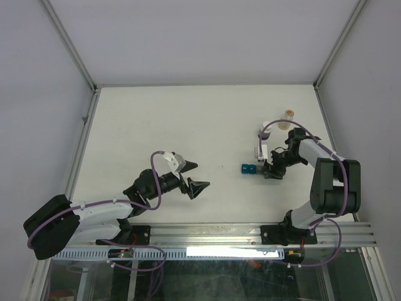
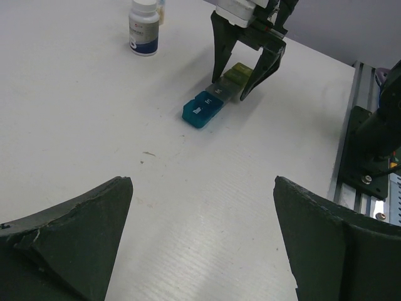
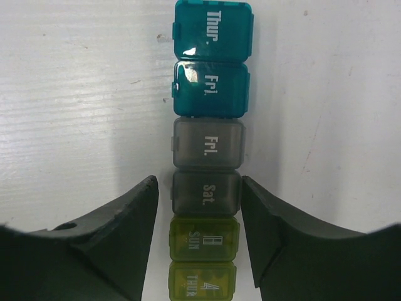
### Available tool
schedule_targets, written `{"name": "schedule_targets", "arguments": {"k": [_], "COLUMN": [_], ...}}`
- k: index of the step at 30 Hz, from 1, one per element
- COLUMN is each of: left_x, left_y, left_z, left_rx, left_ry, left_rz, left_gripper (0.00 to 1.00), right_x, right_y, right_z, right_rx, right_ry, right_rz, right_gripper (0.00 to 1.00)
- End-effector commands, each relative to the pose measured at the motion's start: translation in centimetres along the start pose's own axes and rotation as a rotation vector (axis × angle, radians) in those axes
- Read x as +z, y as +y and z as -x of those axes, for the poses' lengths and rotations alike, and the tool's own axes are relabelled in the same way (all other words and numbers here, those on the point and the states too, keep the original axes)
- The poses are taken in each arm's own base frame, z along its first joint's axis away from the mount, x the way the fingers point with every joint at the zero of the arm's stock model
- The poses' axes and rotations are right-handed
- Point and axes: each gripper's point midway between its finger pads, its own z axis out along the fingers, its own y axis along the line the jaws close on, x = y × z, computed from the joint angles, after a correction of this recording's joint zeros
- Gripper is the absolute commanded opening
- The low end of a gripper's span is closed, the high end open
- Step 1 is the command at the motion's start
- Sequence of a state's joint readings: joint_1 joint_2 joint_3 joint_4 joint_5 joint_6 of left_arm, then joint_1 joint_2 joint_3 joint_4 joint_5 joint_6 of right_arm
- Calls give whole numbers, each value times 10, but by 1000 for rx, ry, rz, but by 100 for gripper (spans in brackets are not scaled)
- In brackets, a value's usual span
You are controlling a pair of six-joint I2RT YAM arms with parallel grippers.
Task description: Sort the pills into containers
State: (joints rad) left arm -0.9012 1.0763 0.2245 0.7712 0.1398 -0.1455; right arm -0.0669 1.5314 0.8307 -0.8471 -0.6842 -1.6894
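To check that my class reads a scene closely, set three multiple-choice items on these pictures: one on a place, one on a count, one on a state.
1. Where is the right gripper?
A. beside the left arm's base
B. astride the pill organiser strip, one finger on each side
C. at the far wall

2. How many compartments does the right wrist view show?
A. three
B. nine
C. six

3. How is the left gripper?
A. open, holding nothing
B. shut, empty
C. shut on a pill

Key:
1 B, its fingers flank the strip.
2 C, two teal, two grey, two yellow-green.
3 A, its fingers stand wide apart with nothing gripped.
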Motion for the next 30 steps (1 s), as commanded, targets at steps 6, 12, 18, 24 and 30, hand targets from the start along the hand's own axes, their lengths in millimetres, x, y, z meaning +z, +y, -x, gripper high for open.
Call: {"name": "schedule_targets", "arguments": {"k": [6,12,18,24,30], "left_x": [0,0,4,12,11], "left_y": [-4,-6,-9,-2,14], "left_z": [17,16,21,23,14], "left_rx": [4,16,-50,-320,-566], "left_ry": [-68,-66,-90,-111,-112], "left_rz": [-22,-39,-46,18,122], "left_gripper": [99,99,99,99,99], "right_x": [-5,-5,-1,21,46], "right_y": [-8,-6,4,14,22], "right_z": [12,23,67,119,162], "right_rx": [-37,-68,-174,-300,-368], "right_ry": [6,5,-37,-76,-123], "right_rz": [-40,-32,-11,3,16], "right_gripper": [47,34,29,26,24]}}
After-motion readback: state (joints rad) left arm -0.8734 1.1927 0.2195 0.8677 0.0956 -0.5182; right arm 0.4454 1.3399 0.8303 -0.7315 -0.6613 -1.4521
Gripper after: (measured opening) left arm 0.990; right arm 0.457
